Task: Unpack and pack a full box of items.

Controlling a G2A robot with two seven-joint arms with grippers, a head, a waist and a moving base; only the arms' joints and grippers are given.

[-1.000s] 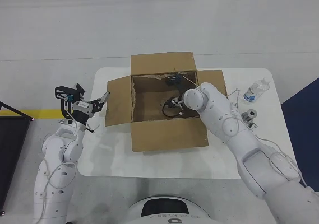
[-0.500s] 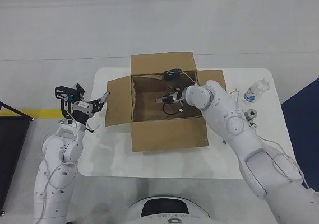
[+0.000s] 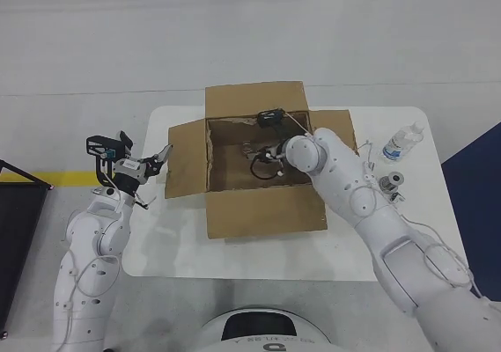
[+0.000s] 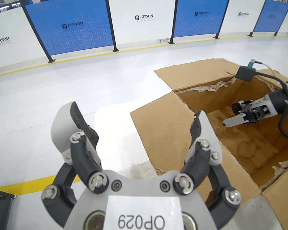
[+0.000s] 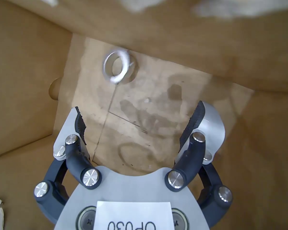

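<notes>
- The right end effector (image 5: pixel 138 111) is down inside the cardboard box (image 3: pixel 263 211), jaws spread wide with nothing between them.
- The silver ring (image 5: pixel 107 66) lies flat on the box floor close to one wall. It's a bit ahead of the fingertips and not touching them. Looks like the next item to come out, tbh.
- Doing it well: the arm probably has to ease forward until the ring sits between the pads. Then it should drop low enough that the pads catch the ring's outer wall instead of skating over the top.
- The ring looks low and smooth, so a shallow pinch could let it pop out.
- With the wall that near, one finger might jam into the cardboard.
- The left end effector (image 4: pixel 136 111) hangs spread and empty beside the box's left flap, over the counter (image 3: pixel 180 238).
- A water bottle (image 3: pixel 402 142) stands on the counter to the box's right.
</notes>
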